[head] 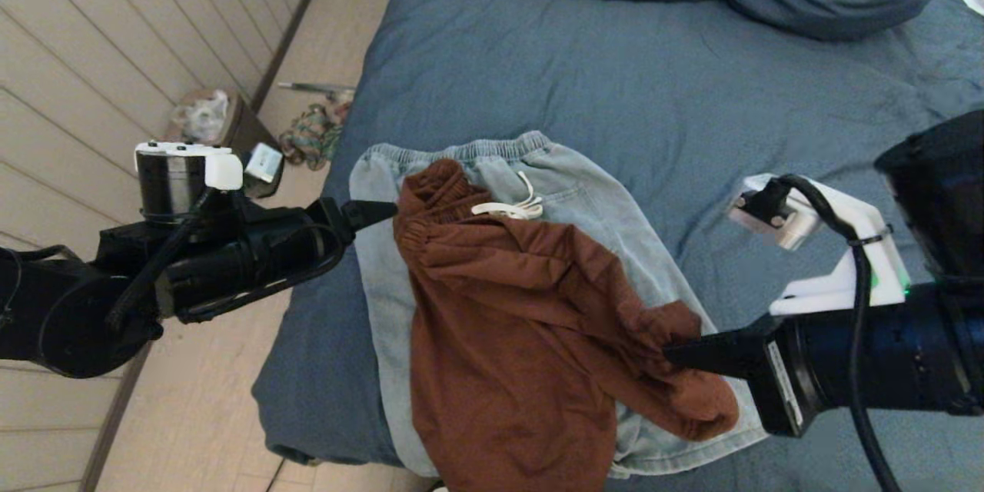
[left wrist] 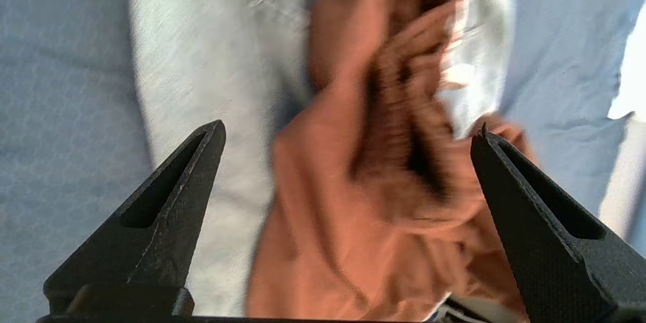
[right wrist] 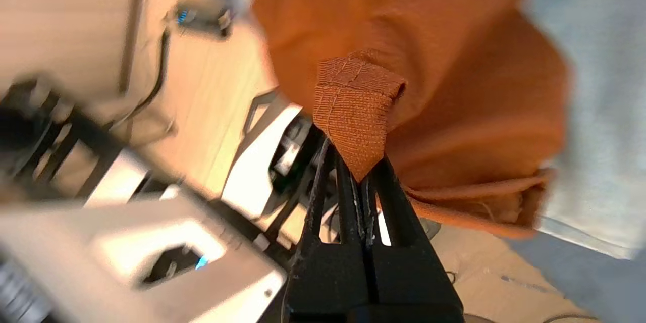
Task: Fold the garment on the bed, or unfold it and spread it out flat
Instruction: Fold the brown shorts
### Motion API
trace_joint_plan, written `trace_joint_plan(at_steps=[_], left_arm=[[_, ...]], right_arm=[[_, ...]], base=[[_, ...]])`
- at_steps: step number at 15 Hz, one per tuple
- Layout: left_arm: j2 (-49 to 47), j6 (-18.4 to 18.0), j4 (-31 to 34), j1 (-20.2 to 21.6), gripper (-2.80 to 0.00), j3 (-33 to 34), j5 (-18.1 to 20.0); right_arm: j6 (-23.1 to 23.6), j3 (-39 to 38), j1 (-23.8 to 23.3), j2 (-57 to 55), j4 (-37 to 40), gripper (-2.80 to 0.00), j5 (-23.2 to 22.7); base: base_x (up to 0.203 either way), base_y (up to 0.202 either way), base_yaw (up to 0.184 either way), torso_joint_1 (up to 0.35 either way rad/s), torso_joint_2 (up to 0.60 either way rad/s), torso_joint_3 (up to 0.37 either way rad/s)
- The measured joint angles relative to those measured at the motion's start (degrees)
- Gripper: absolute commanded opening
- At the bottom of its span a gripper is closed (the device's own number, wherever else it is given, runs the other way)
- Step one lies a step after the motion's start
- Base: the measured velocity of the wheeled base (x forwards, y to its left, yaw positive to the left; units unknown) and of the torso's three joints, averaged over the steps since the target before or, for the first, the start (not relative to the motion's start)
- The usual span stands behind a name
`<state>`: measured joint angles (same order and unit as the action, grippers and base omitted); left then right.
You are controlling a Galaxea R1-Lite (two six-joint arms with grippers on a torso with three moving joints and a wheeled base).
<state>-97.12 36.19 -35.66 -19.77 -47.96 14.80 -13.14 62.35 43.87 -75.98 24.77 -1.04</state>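
The head view looks steeply down at the bed (head: 615,92) and its near left corner. Each wrist view peers close past its own jaws. All three views share the rust-brown garment (head: 507,307) (left wrist: 328,242) (right wrist: 454,86) lying across light denim shorts (head: 569,192) (left wrist: 202,60).
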Motion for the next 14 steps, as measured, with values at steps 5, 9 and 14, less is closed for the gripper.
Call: trace_joint_plan(at_steps=[5,9,14], left_arm=[[5.09,0.1,0.09,1.84,0.0,-0.15,-1.64],[6.35,0.05,0.05,2.02,0.0,-0.41,-3.15],[6.57,0.07,0.02,2.0,0.0,-0.49,-3.19]], right_arm=[[-0.02,0.28,7.13,-4.67,0.13,-2.8,-1.87],[-0.71,3.97,8.81,-9.94,-0.07,-2.8,-6.74],[-3.56,11.72,11.83,-16.51,0.65,-2.8,-15.73]], base=[[0.0,0.0,0.0,0.0,0.0,0.0],[0.0,0.0,0.0,0.0,0.0,0.0],[0.0,0.0,0.0,0.0,0.0,0.0]])
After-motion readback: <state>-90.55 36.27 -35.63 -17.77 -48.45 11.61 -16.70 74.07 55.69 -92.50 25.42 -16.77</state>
